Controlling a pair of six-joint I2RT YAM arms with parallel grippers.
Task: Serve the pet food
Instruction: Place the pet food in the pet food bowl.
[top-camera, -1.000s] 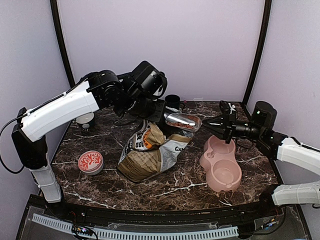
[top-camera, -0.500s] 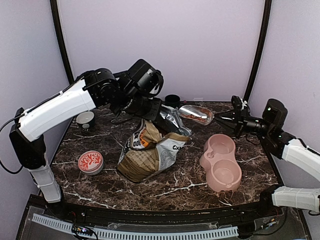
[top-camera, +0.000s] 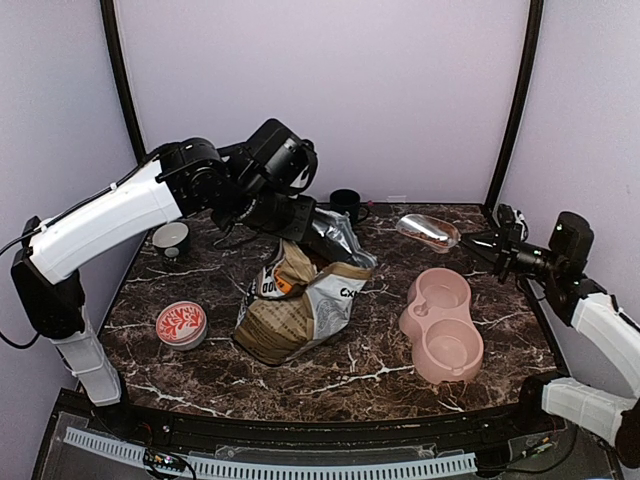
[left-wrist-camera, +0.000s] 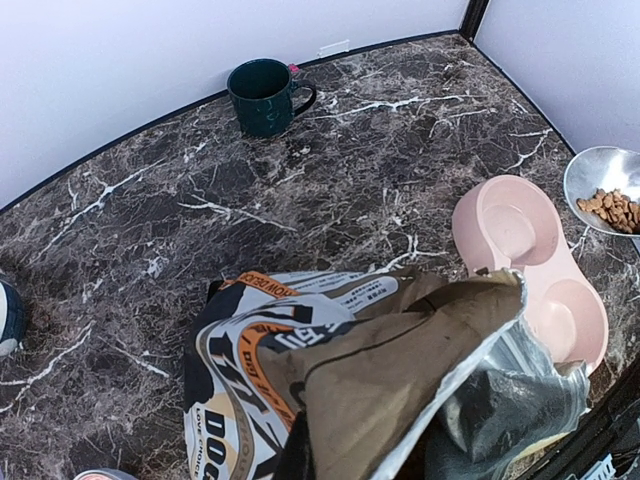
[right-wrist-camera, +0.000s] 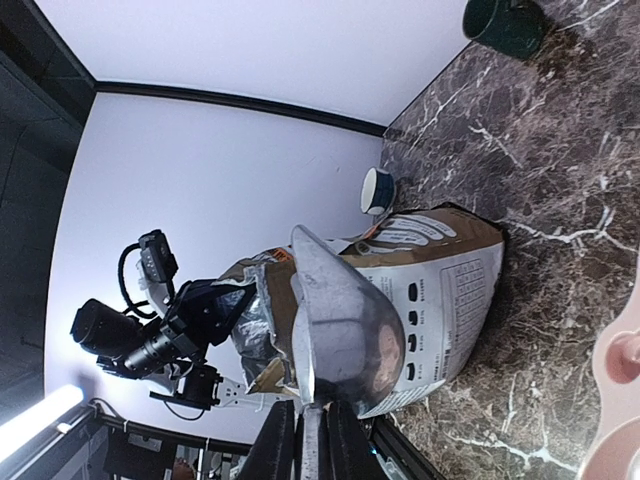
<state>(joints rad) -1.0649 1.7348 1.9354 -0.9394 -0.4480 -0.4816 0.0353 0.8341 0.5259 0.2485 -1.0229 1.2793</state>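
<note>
Looking down on a dark marble table (top-camera: 200, 290), we find at the left a small white bowl (top-camera: 171, 238) and, nearer, a round red-patterned tin (top-camera: 181, 323). Next comes the left gripper (top-camera: 318, 228), its jaws pinched together on the foil-lined mouth of a tan-and-white printed bag (top-camera: 300, 305), lifting that mouth while the bag slumps on the middle of the table. A dark mug (top-camera: 347, 203) stands at the far edge behind it. Further right a metal scoop (top-camera: 428, 232) hangs in the air near the far well of the pink double bowl (top-camera: 443, 322); we cannot tell whether it is over the well. The pet food (left-wrist-camera: 612, 208), a small heap of reddish-brown pellets, lies in the scoop's hollow. At the far right the right gripper (top-camera: 487, 246) is clamped on the scoop's thin handle. We judge the pellets light, hard and loose, so they would roll and spill at any tilt and no finger could take them directly. The place to hold is the handle, with the scoop level until a slow tip over a well.
</note>
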